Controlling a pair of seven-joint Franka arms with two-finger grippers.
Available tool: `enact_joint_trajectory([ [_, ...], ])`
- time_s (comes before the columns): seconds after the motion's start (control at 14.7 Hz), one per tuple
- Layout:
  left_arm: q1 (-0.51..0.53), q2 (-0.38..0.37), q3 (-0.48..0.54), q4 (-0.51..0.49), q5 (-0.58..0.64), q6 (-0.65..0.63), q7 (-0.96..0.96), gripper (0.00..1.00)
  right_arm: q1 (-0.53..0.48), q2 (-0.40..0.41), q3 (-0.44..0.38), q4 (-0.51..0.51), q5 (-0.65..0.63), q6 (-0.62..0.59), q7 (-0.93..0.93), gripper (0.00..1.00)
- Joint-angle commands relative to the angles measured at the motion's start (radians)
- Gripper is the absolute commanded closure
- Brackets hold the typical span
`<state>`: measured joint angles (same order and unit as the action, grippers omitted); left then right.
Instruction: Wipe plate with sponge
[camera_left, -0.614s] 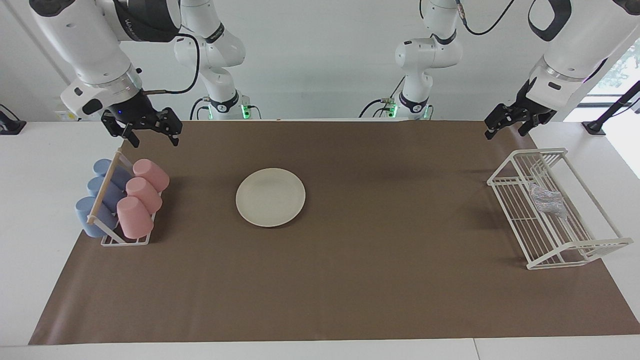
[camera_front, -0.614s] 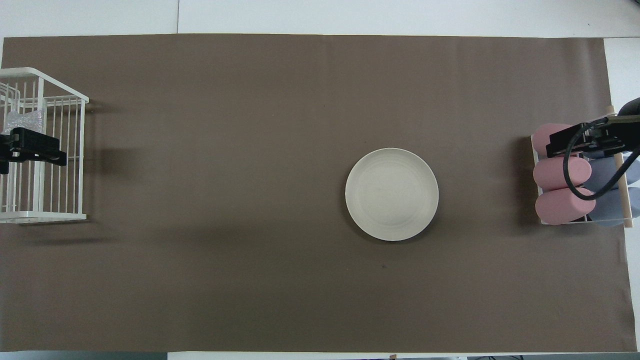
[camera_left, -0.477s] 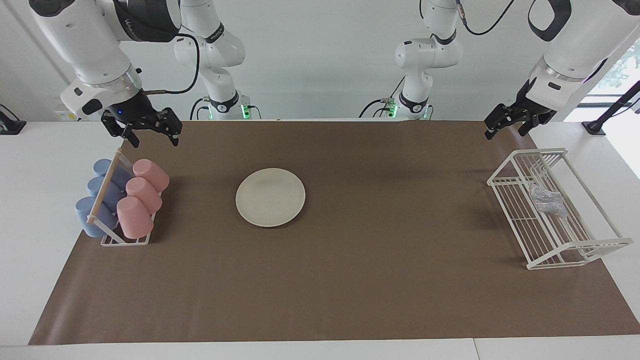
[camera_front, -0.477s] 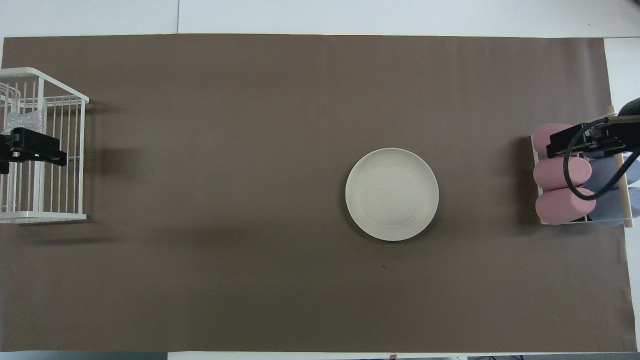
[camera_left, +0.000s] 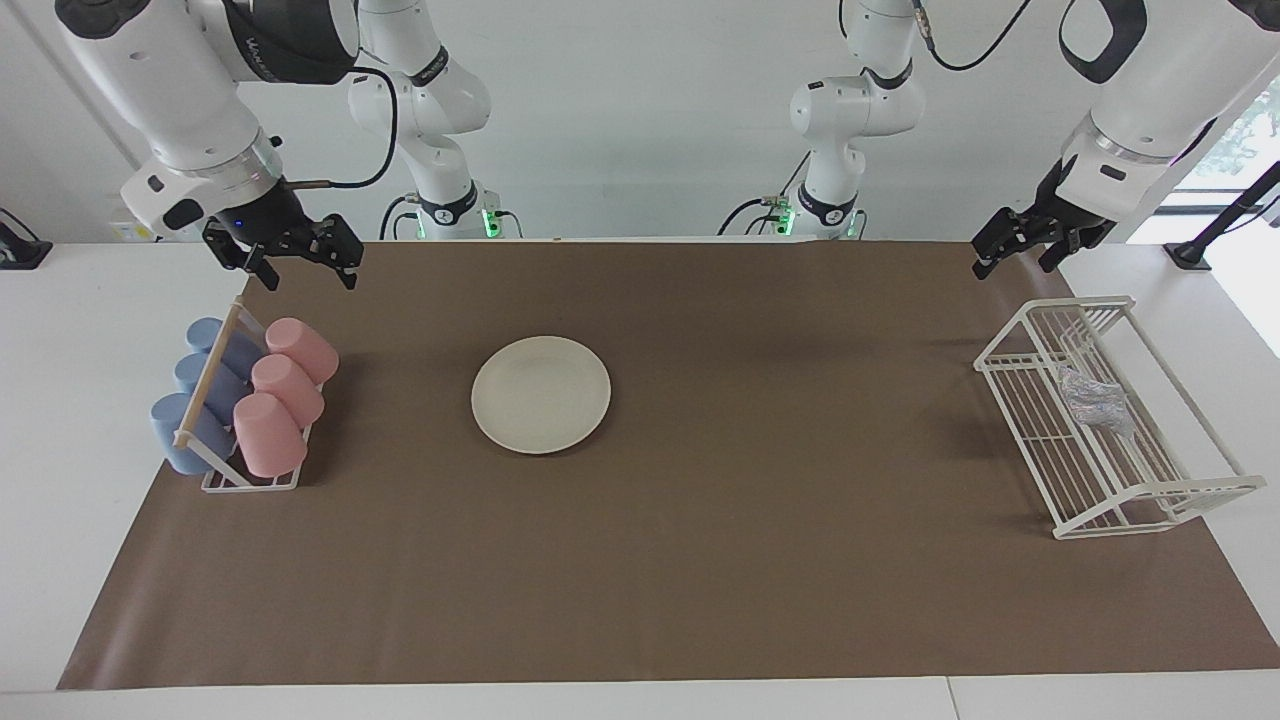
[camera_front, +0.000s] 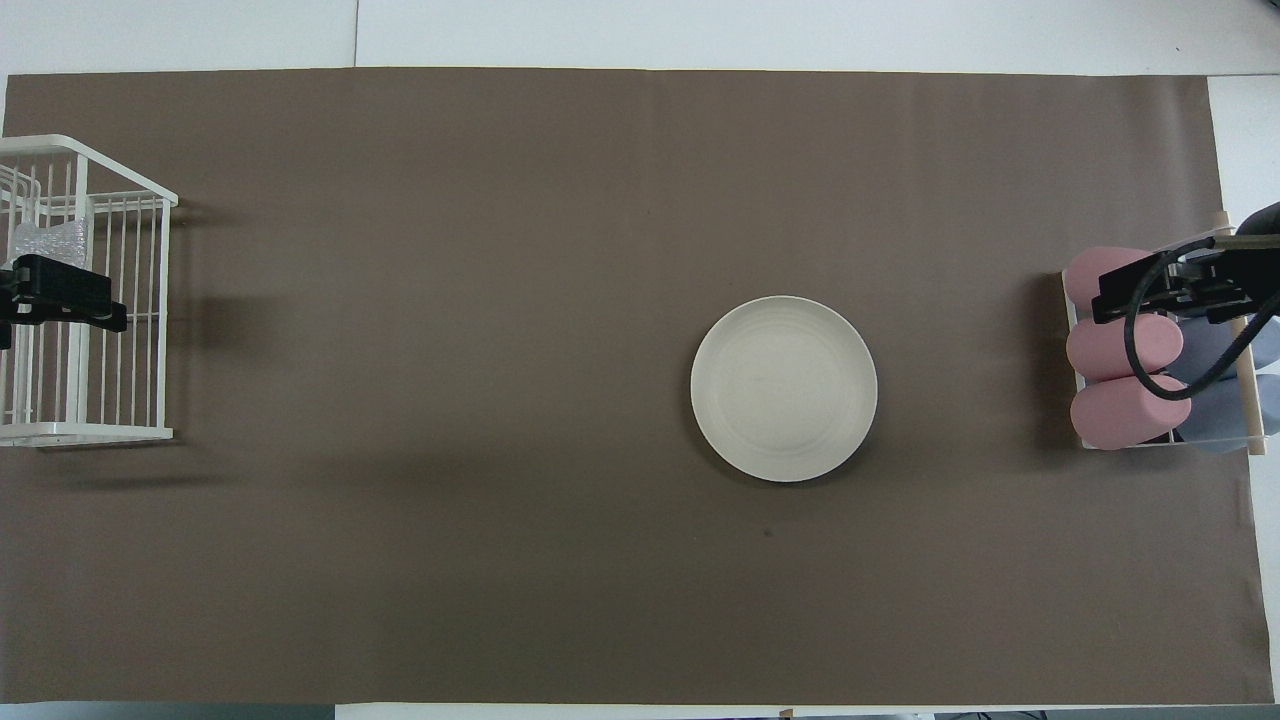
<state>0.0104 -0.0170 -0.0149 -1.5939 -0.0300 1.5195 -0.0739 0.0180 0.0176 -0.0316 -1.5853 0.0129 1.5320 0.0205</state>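
Opening stage of the wiping task. The plate (camera_left: 541, 394) lies flat on the brown mat (camera_left: 700, 580), a little toward the right arm's end of the table, bare and untouched. The sponge (camera_left: 1093, 400) rests inside the white wire rack (camera_left: 1030, 420) at the left arm's end; taking the plate as the dial's centre in the overhead view, the rack sits at about nine o'clock and the cup rack (camera_left: 225, 475), with its pink cups (camera_left: 280, 400) and blue cups (camera_left: 200, 400), at about three o'clock. The left gripper (camera_left: 1015, 248) hangs in the air over the middle of the wire rack, fingers spread wide and holding nothing. The right gripper (camera_left: 300, 265) hangs over the middle of the cup rack, likewise wide and holding nothing; this arm appears to wait. Judged step: fetching the sponge, not yet begun. The next move probably calls for the left gripper to descend between the rack's wires onto the floppy pad, pinch it, lift clear of the rim, then carry it toward three o'clock to the plate.
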Motion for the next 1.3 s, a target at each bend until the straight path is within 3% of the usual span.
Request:
enact_joint_trajectory([
  [0.0,0.046,-0.011,-0.005,-0.018,-0.016,0.015,0.006,0.00,0.020,-0.024,0.007,-0.021,0.004,-0.009,0.134,0.00],
  [0.07,0.043,-0.015,-0.007,-0.033,-0.005,0.021,-0.024,0.00,0.022,-0.025,0.009,-0.021,0.004,-0.015,0.194,0.00],
  [0.48,-0.059,0.018,-0.016,-0.067,0.395,0.082,-0.158,0.00,0.155,-0.031,0.016,-0.021,0.005,-0.023,0.743,0.00],
  [0.61,-0.067,0.054,-0.016,-0.092,0.532,0.117,-0.161,0.00,0.162,-0.036,0.019,-0.027,0.010,-0.027,0.855,0.00],
  [0.82,-0.106,0.172,-0.016,-0.095,0.744,0.171,-0.255,0.00,0.181,-0.034,0.030,-0.022,0.018,-0.001,0.978,0.00],
  [1.02,-0.107,0.218,-0.014,-0.095,0.806,0.214,-0.305,0.00,0.189,-0.036,0.032,-0.024,0.122,-0.012,1.103,0.00],
  [1.23,-0.107,0.274,-0.014,-0.095,0.874,0.263,-0.326,0.00,0.223,-0.028,0.032,-0.010,0.131,0.014,1.286,0.00],
])
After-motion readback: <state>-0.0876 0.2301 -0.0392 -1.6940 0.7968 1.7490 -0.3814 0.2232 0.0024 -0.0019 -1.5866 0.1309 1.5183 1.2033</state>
